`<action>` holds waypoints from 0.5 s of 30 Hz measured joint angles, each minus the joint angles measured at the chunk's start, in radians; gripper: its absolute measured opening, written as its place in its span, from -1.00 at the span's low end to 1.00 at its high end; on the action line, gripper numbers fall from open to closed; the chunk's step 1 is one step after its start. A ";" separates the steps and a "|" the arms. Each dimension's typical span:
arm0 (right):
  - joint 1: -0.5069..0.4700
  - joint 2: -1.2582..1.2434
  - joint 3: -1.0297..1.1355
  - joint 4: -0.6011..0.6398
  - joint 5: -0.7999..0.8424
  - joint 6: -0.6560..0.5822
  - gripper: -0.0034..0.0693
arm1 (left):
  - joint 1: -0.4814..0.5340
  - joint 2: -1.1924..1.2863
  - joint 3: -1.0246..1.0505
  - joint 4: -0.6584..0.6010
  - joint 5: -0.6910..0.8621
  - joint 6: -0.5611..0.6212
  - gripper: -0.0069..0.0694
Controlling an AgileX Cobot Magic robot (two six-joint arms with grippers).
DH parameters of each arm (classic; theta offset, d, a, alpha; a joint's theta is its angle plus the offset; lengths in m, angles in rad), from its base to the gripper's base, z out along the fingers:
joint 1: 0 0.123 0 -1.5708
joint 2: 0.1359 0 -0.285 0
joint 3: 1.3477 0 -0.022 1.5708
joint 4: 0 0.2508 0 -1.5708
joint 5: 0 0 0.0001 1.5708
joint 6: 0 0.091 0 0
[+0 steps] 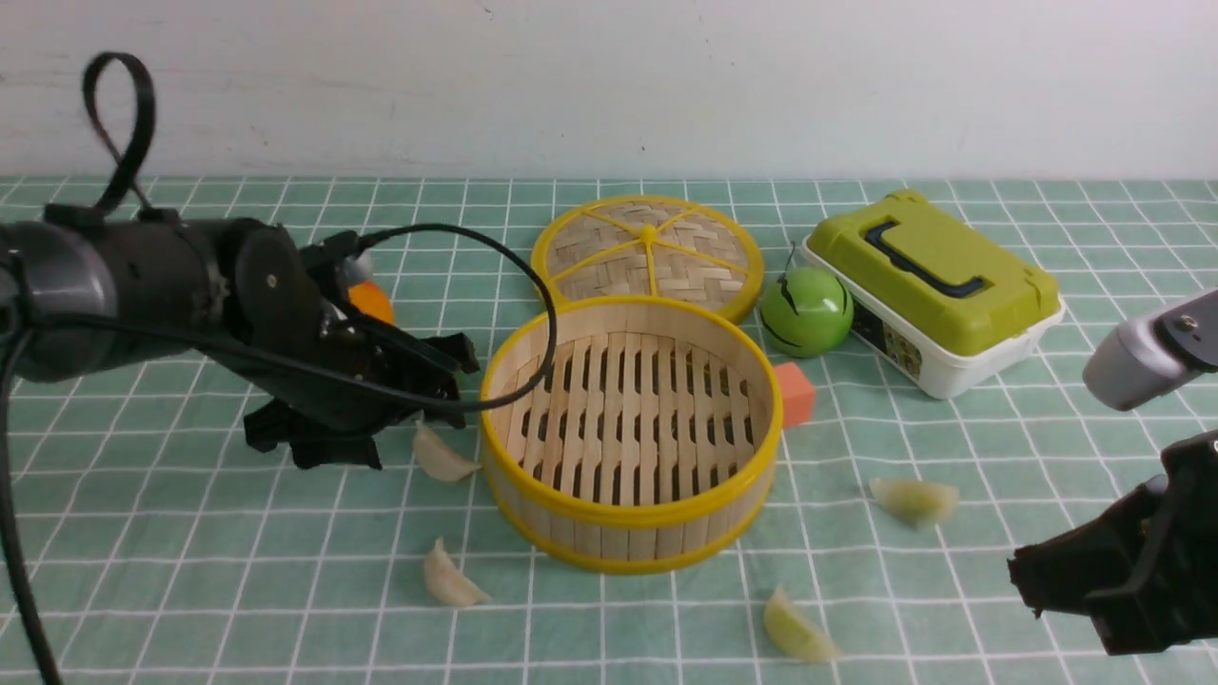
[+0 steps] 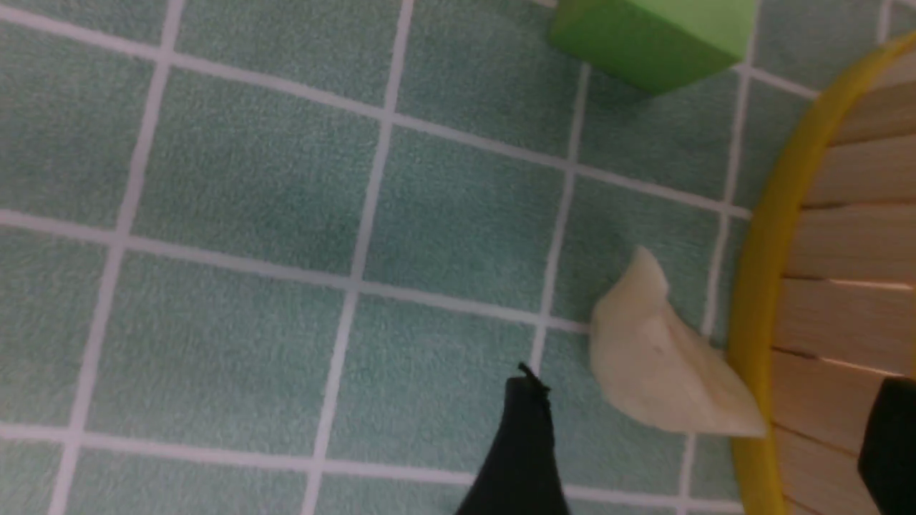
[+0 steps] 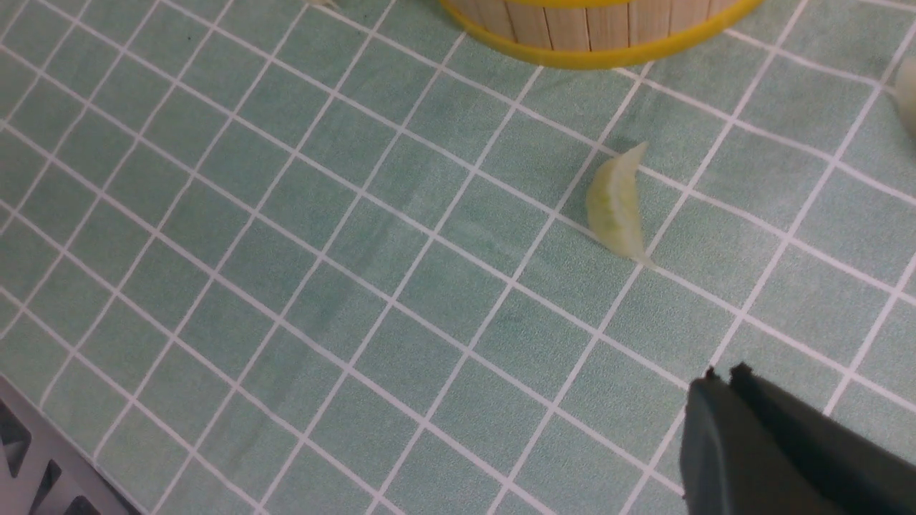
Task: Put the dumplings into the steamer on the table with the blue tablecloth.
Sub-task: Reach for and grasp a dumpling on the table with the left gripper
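Observation:
The steamer [image 1: 628,428] stands empty mid-table on the blue tablecloth [image 1: 190,533]. Two cream dumplings lie at its left, one against its wall [image 1: 442,457] and one nearer the front [image 1: 449,578]. Two yellow-green dumplings lie at the right [image 1: 915,499] and front [image 1: 797,628]. My left gripper [image 1: 419,409] is open just above the cream dumpling [image 2: 658,357]. One finger [image 2: 522,443] is over the cloth and the other is over the steamer wall [image 2: 844,286]. My right gripper [image 1: 1023,576] is shut and empty [image 3: 723,375], short of a yellow-green dumpling [image 3: 615,204].
The woven lid [image 1: 647,252] lies behind the steamer. A green ball [image 1: 806,311], an orange-red cube [image 1: 795,393] and a green-lidded box [image 1: 937,285] are at the back right. An orange ball [image 1: 369,300] sits behind my left arm, and a green cube [image 2: 644,36] is nearby.

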 joint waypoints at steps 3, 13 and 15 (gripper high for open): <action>0.000 0.000 0.000 -0.002 0.000 0.000 -0.91 | 0.000 0.053 -0.015 -0.002 -0.033 0.000 0.67; 0.000 0.000 0.000 -0.011 0.000 0.000 -0.88 | 0.000 0.104 -0.043 -0.015 -0.024 0.001 -0.31; 0.000 0.000 0.000 -0.011 -0.001 0.000 -0.88 | 0.000 0.089 -0.051 0.005 -0.005 0.005 -0.35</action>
